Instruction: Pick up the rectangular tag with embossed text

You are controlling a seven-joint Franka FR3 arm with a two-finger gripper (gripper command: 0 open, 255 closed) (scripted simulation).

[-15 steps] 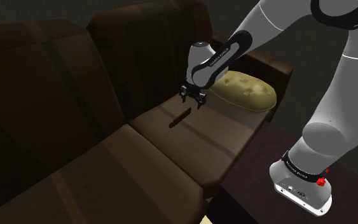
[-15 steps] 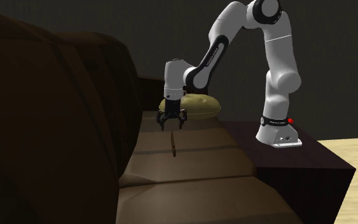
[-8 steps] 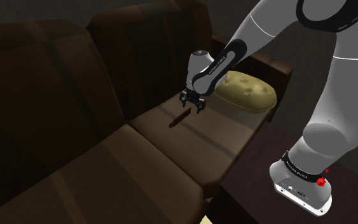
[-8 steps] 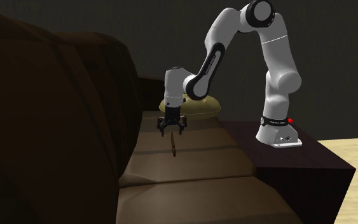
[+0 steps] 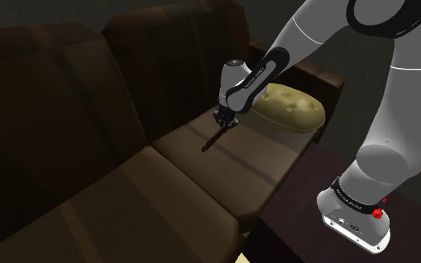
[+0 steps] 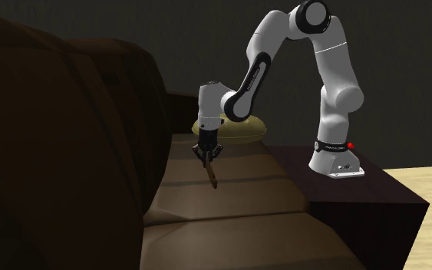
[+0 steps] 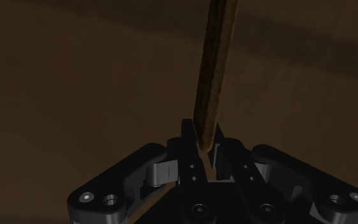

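One gripper (image 7: 203,143) pinches the end of one thin brown tag (image 7: 214,70) over one brown sofa (image 5: 89,97); one yellowish cushion (image 5: 287,104) nearby.

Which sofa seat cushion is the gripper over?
The seat cushion bearing the yellowish pillow; there the gripper clasps the thin brown tag. The other has no pillow.

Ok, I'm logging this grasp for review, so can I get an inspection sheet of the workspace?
Surface: dark brown sofa seat, dimly lit.
Job's things: thin brown tag, seen edge-on, slanting down from the end effector towards the seat; embossed text not legible.
Clutter: olive-yellow cushion at the seat's far end.
Grippers: end effector shut on the tag's upper end.
Cables: nothing seen.
Surroundings: dark stand beside the sofa, grey wall, pale floor.
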